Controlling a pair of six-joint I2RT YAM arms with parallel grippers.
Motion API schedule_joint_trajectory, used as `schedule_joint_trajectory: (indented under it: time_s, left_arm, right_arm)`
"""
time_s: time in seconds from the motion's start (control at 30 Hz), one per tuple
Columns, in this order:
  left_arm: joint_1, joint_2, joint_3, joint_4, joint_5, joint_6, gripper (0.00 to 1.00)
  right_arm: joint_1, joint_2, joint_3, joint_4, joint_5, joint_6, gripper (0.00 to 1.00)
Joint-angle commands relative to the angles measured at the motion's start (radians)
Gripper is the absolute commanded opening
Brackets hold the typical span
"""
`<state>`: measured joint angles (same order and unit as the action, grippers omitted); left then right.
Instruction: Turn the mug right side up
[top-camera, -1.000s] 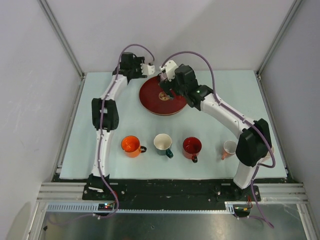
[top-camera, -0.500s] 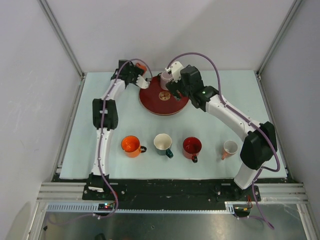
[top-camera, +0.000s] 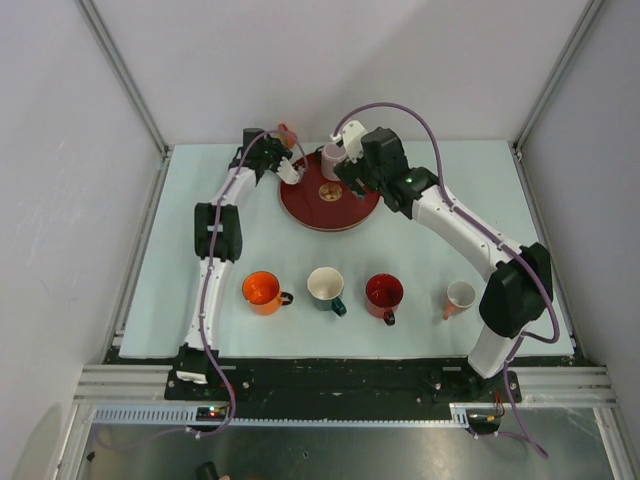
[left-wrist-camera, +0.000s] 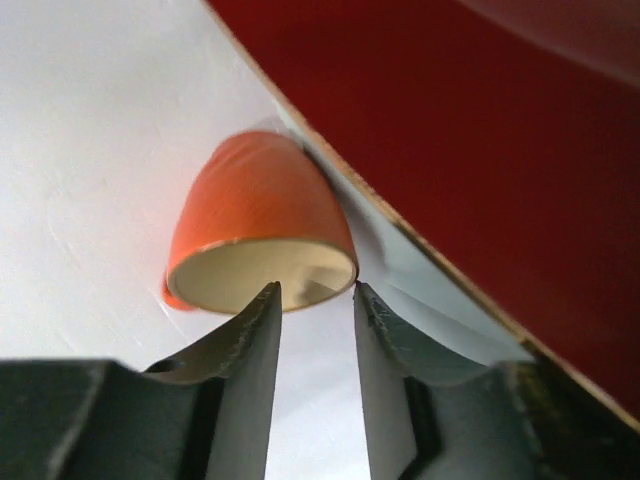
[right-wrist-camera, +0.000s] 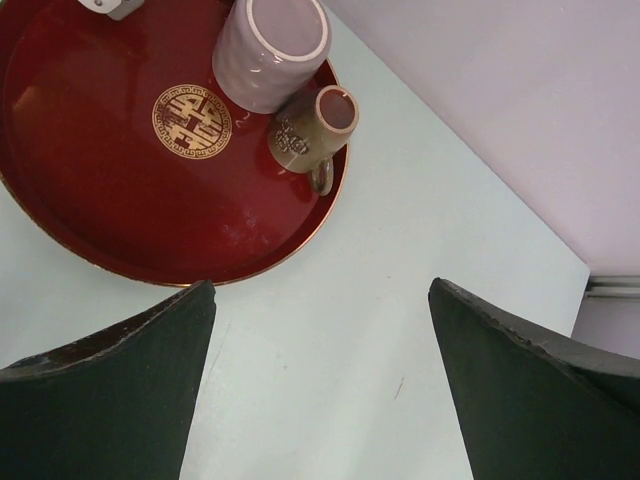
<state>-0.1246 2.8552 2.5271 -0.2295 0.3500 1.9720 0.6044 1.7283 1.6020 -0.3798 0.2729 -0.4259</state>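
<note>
The orange mug (left-wrist-camera: 255, 215) is lying tipped against the tray (left-wrist-camera: 480, 150), not yet righted, with the left gripper (left-wrist-camera: 315, 300) hovering narrow-jawed at its rim and the right gripper (right-wrist-camera: 320, 290) gaping wide, empty.

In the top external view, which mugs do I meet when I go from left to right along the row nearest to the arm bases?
orange mug → cream mug with teal outside → red mug → pale pink cup

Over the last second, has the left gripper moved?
Yes. The left gripper drew back, from past the red tray's far edge to beside its left rim.
</note>
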Motion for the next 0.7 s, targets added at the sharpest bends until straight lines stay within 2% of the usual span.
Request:
schedule_joint_trajectory:
  time_s: [0.0, 0.07, 0.17, 0.2, 0.5, 0.67]
  left_arm:
    - [-0.014, 0.022, 0.042, 0.089, 0.053, 0.087, 0.34]
    - [-0.008, 0.022, 0.04, 0.124, 0.057, 0.082, 0.26]
    - [0.0, 0.016, 0.036, 0.172, 0.064, 0.085, 0.06]
    - [0.001, 0.013, 0.033, 0.185, 0.065, 0.078, 0.03]
    - [0.007, -0.086, -0.081, 0.279, 0.067, 0.043, 0.0]
    - [0.009, -0.178, -0.232, 0.284, 0.058, 0.053, 0.0]
  right_arm:
    - [-0.003, 0.019, 0.071, -0.027, 0.004, -0.016, 0.92]
    - [-0.001, 0.022, 0.075, -0.032, -0.001, -0.018, 0.92]
    - [0.0, 0.016, 0.077, -0.036, -0.007, -0.014, 0.92]
    - [0.001, 0.014, 0.077, -0.038, -0.008, -0.013, 0.92]
    - [0.016, -0.029, 0.05, -0.053, 0.014, -0.011, 0.92]
    - [0.024, -0.055, 0.028, -0.048, 0.027, -0.013, 0.92]
